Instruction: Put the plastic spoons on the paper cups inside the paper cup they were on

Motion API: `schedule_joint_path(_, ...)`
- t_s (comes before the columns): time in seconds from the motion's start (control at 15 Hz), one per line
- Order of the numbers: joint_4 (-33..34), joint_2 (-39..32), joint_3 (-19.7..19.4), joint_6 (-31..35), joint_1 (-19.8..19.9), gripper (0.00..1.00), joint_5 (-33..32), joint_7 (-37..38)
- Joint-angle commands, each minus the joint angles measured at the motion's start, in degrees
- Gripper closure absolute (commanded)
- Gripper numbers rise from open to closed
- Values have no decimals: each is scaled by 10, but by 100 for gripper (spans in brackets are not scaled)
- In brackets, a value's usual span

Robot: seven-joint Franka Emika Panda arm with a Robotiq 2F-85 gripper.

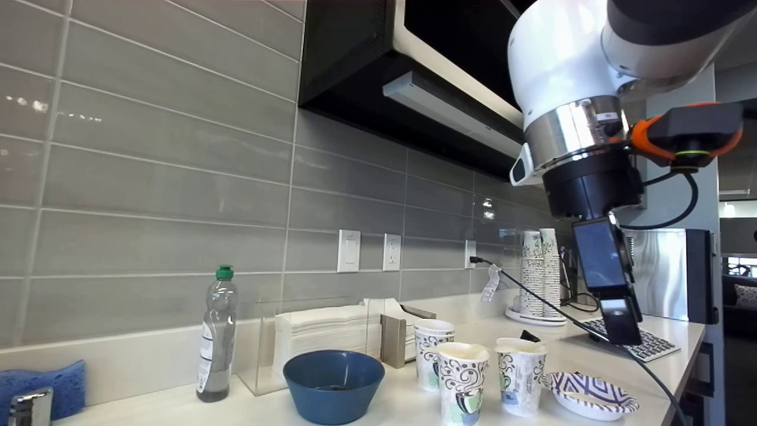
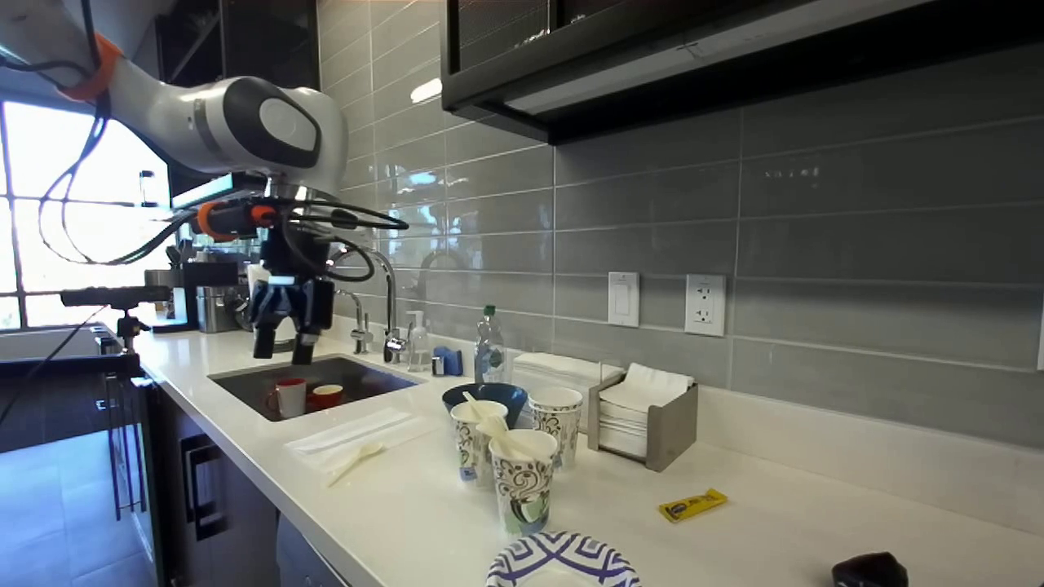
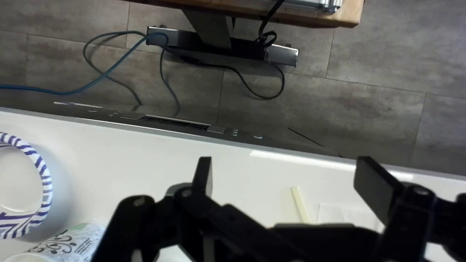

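Dark swirls pattern the white paper cups (image 1: 463, 381).

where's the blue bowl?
In an exterior view, the blue bowl stands on the counter, left of centre, between the soap bottle on its left and the paper cups on its right.

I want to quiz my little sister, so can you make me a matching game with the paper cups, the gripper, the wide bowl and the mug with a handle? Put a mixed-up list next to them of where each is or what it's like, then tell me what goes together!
Things
1. paper cups
2. gripper
3. wide bowl
4. mug with a handle

Where or what
A. in the sink
B. plain blue
C. white with a swirly print
D. open, holding nothing

Right pairs: 1-C, 2-D, 3-B, 4-A
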State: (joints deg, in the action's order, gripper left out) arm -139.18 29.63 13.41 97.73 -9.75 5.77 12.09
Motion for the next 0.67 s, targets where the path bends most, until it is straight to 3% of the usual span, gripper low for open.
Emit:
schedule_joint_path(0.0, 88, -86, 19, -29, 25, 0, -30, 75)
schedule_joint_path(0.27, 171, -174, 34, -58, 43, 0, -97, 168)
schedule_joint_path(0.47, 230, -241, 38, -83, 33, 0, -167, 193)
schedule_joint_path(0.53, 170, -185, 19, -47, 25, 0, -128, 172)
schedule_joint_path(0.6, 187, -206, 20, -55, 23, 0, -144, 177)
